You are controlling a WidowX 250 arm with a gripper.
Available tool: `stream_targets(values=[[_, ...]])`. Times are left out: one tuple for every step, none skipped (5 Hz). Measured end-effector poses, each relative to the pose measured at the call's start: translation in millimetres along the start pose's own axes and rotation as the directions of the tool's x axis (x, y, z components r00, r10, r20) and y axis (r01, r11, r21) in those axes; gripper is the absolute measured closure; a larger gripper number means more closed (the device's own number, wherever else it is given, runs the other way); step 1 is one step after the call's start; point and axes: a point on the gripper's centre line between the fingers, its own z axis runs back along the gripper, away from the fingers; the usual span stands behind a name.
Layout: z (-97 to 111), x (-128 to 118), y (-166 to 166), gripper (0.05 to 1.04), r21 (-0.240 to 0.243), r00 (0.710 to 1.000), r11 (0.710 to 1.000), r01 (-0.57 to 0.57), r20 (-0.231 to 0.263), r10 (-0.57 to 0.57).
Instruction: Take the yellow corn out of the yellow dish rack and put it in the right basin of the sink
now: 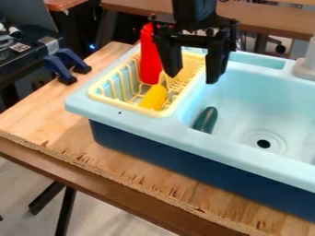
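The corn [154, 97], bright yellow, sits at a tilt in the near right part of the rack [120, 107], its lower end by the front rim; the bottle [149, 55], red and upright, stands just behind it in the same rack; whether the two touch, I cannot tell. The claw [193, 76] hangs above, over the rack's right side and the strip next to the basin; its two black fingers point down and stand wide apart, with nothing between them — it has hold of nothing. In the view, the left-hand finger overlaps the bottle's right edge; whether it touches the bottle, I cannot tell. The arm [195, 11] comes in from the top edge.

The rack is pale yellow, with thin upright bars, and is set into the left end of the sink [141, 120], which is light blue above and dark blue along its side; to the right of the rack is the basin [243, 110], where a dark green, rounded thing [205, 120] lies by the left wall; the drain [263, 144], a dark round hole, is farther right, and a pale tap [307, 64] shows at the right edge.

The sink rests on a wooden board [67, 147]; two blue clamps [60, 70] grip its far left edge — beyond them is black gear [18, 50], and brown tables [265, 18] stand behind.
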Motion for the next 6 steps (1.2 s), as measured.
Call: stream_targets(values=[[-11, -3, 4, 0.082, 0.005, 0.999, 1.000, -0.005, -0.039, 0.005], [2, -8, 47, 0.082, -0.039, 0.999, 0.998, -0.042, 0.005, 0.042], [17, -10, 80, 0.082, -0.047, 0.993, 0.994, -0.099, 0.053, 0.101], [19, -14, 91, 0.082, -0.053, 0.993, 0.993, -0.104, 0.044, 0.107], [16, -10, 100, 0.082, -0.022, 0.990, 0.991, -0.130, 0.059, 0.131], [0, -2, 100, 0.082, 0.036, 0.978, 0.980, -0.196, 0.085, 0.192]])
